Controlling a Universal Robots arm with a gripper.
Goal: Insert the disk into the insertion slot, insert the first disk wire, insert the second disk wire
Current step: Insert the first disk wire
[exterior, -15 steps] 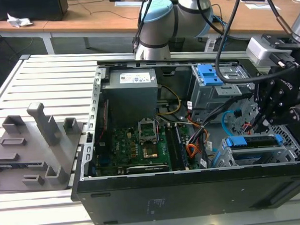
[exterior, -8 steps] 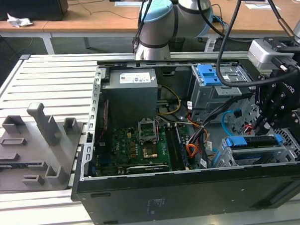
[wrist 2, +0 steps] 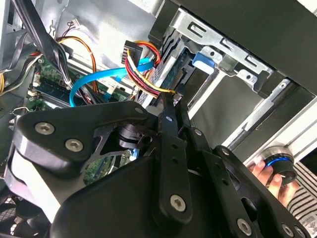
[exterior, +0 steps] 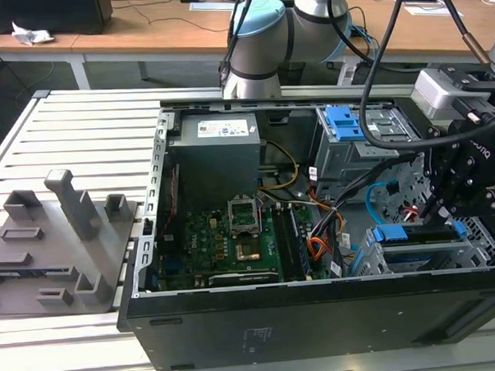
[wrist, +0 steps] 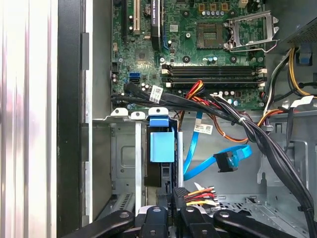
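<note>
First wrist view has, nearest, the gripper [wrist: 174, 196] clenched on the black plug of the first disk wire [wrist: 200, 194], a light, floppy bundle probably best held by that stiff plug, just behind the disk [wrist: 162, 146] sitting in the insertion slot [wrist: 124, 148], with the second disk wire [wrist: 233, 156] hanging unplugged beyond.

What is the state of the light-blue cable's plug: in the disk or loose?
Loose. In the first wrist view the cable ends in a dark plug hanging free, apart from the disk.
</note>
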